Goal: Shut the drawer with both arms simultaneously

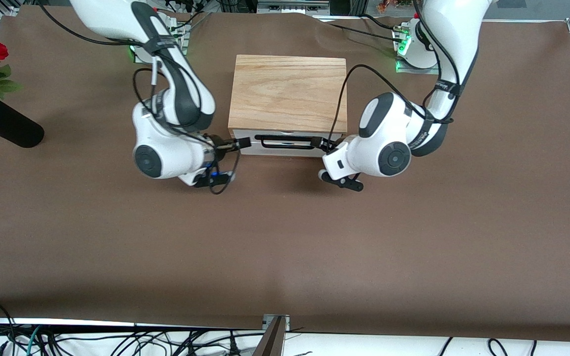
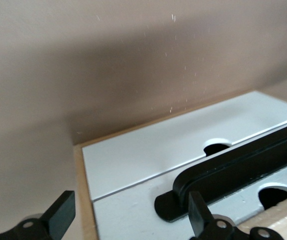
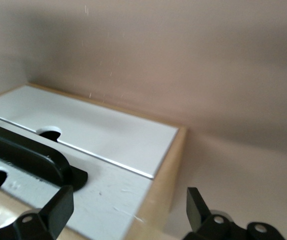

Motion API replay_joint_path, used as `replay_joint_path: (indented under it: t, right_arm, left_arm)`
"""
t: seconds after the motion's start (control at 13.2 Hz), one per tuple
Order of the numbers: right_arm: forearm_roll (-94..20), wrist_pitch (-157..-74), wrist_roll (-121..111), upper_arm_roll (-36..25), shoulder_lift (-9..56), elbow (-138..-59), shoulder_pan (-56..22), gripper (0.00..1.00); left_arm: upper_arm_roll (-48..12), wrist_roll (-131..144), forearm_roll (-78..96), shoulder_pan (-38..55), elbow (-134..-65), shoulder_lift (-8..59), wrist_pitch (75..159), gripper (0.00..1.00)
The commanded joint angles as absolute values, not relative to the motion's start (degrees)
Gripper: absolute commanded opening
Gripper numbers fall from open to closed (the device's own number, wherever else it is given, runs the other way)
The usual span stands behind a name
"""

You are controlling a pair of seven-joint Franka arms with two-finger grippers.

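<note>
The drawer's white front panel [image 1: 285, 150] with its black wire handle [image 1: 287, 143] sits about flush in the light oak box [image 1: 289, 91] at mid-table. My right gripper [image 1: 243, 143] is open at the panel's end toward the right arm's end of the table. In the right wrist view the gripper [image 3: 127, 210] straddles the panel's corner [image 3: 108, 200] and the box's wood edge. My left gripper [image 1: 321, 143] is open at the panel's other end. In the left wrist view the gripper [image 2: 131, 215] spans the panel [image 2: 133, 210], one finger [image 2: 198, 212] by the handle's end [image 2: 183, 200].
A black vase [image 1: 8, 127] with red roses lies at the right arm's end of the table. The brown table cover [image 1: 285, 247] stretches toward the front camera. Cables [image 1: 117, 341] hang along the table's front edge.
</note>
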State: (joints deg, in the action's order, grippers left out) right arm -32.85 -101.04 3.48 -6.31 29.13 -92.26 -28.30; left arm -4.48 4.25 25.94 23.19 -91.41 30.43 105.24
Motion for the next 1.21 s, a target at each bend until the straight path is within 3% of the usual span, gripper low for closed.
replay_joint_path:
  t: [0.0, 0.38, 0.53, 0.68, 0.83, 1.13]
  right_arm:
    - [-31.38, -93.89, 2.46, -11.58, 27.34, -87.03, -28.04, 1.0]
    - [-11.55, -93.78, 1.5, -16.25, 17.42, -86.05, -28.04, 1.0]
    - [-2.59, -93.52, -4.18, -17.66, 13.9, -86.04, -28.04, 1.0]
    - [-1.4, -93.52, -9.39, -19.32, 12.22, -85.7, -28.04, 1.0]
    - [-3.06, -94.22, -8.18, -19.34, 10.21, -85.52, -25.25, 1.0]
    - [-1.94, -87.39, -2.13, -6.54, 2.92, -88.23, -12.43, 1.0]
  left_arm:
    - [-4.05, 4.13, 26.19, 21.36, -91.32, 25.68, 103.18, 1.0]
    - [-4.04, 3.87, 16.65, 13.45, -91.32, 16.99, 102.14, 1.0]
    - [-4.13, 2.2, 12.49, 10.74, -88.7, 14.16, 97.5, 1.0]
    - [-3.87, -1.38, 12.22, 8.1, -82.91, 14.15, 87.06, 1.0]
    - [-2.65, -6.04, 8.11, 6.25, -80.34, 12.58, 83.94, 1.0]
    - [-2.55, -7.65, -2.87, 3.79, -83.75, 5.47, 84.72, 1.0]
